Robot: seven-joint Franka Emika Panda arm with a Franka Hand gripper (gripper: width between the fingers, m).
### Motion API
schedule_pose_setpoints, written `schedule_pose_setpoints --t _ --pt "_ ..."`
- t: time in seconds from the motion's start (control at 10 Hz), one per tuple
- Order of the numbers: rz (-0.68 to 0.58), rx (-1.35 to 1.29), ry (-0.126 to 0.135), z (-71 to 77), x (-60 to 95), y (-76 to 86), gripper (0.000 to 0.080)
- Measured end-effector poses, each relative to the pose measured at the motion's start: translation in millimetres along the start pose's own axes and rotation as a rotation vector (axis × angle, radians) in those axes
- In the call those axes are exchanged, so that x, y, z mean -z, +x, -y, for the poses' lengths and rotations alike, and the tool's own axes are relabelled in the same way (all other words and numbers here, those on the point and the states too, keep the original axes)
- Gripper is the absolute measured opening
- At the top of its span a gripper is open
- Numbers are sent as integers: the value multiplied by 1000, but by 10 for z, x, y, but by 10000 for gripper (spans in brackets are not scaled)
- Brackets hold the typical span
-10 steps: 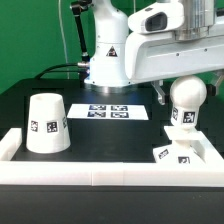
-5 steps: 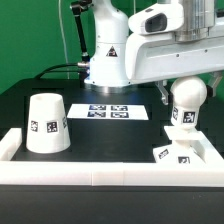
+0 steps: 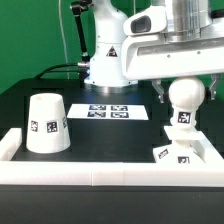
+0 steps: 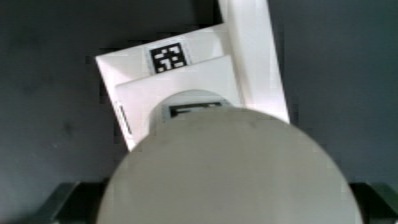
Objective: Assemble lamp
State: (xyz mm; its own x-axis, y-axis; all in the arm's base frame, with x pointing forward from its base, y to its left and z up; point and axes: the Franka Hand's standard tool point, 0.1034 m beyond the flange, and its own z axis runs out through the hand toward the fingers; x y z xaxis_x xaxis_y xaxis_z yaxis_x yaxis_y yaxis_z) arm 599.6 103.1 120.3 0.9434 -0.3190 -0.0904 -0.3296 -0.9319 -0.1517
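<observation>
The white round bulb (image 3: 185, 96) with its tagged neck stands upright over the flat square base (image 3: 170, 154) at the exterior view's right. My gripper (image 3: 186, 93) is shut on the bulb's round head, one dark finger on each side. In the wrist view the bulb (image 4: 217, 160) fills the middle between my fingers, my gripper (image 4: 222, 206) is at the picture's edge, and the tagged base (image 4: 157, 70) lies beneath. I cannot tell whether the neck touches the base. The tapered shade (image 3: 46, 124) stands mouth down at the exterior view's left.
The marker board (image 3: 110, 111) lies flat at the middle back of the black table. A white rail (image 3: 100, 173) frames the table's front and sides and also shows in the wrist view (image 4: 253, 50). The robot's base (image 3: 108, 60) stands behind.
The wrist and the bulb have turned slightly. The shade and the base have not moved.
</observation>
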Motion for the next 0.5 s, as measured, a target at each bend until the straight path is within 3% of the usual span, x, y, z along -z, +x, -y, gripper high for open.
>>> schedule_pose_setpoints --t 0.5 --pt "0 -347 2 11 -5 -3 580"
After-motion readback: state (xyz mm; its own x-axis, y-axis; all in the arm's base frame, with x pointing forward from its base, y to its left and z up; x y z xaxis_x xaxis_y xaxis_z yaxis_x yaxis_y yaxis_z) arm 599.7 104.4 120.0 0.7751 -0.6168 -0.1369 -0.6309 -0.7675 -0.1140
